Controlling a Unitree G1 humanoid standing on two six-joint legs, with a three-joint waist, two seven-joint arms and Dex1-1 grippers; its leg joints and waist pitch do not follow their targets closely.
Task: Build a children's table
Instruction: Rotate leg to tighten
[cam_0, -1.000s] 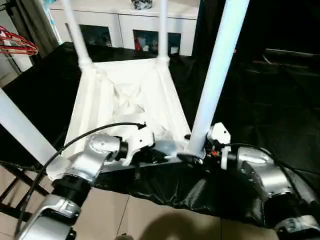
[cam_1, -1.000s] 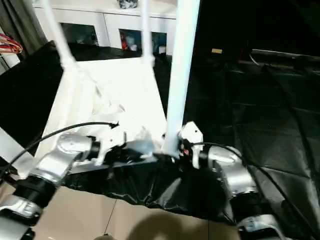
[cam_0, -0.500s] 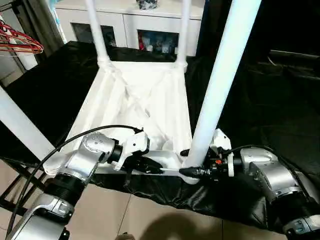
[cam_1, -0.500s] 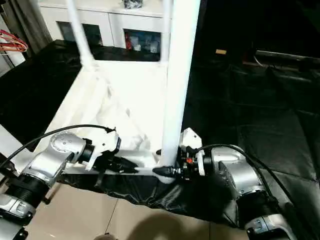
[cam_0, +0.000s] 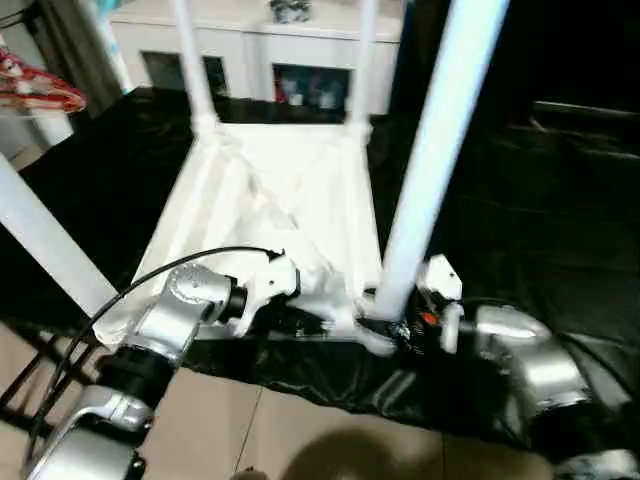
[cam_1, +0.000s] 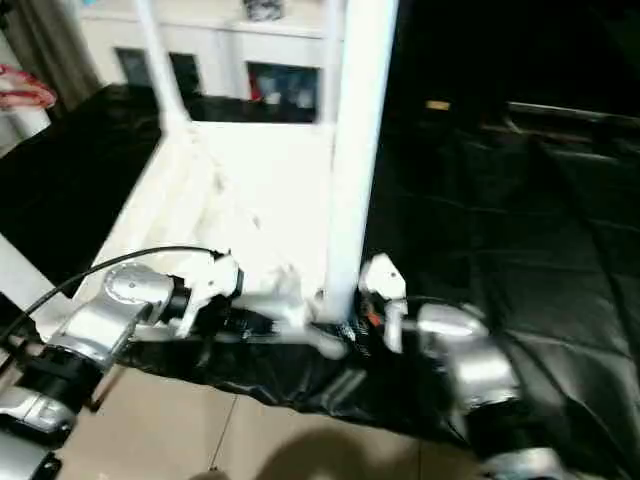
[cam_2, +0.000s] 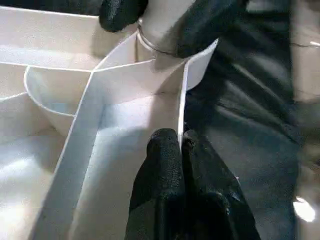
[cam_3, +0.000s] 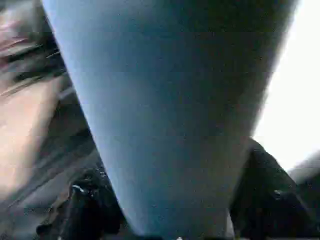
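Presently my left gripper (cam_2: 181, 142) pinches the tabletop (cam_0: 270, 195) rim just short of the corner socket (cam_2: 165, 45) while my right gripper (cam_0: 395, 325) clasps the near leg (cam_0: 425, 165) base, apparently seated; next, press it fully home.

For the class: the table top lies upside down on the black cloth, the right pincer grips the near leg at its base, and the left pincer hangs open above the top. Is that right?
Not quite. The left pincer is not open above the table top: the left wrist view shows it shut on the top's thin edge wall. The rest stands: the right pincer grips the near leg.
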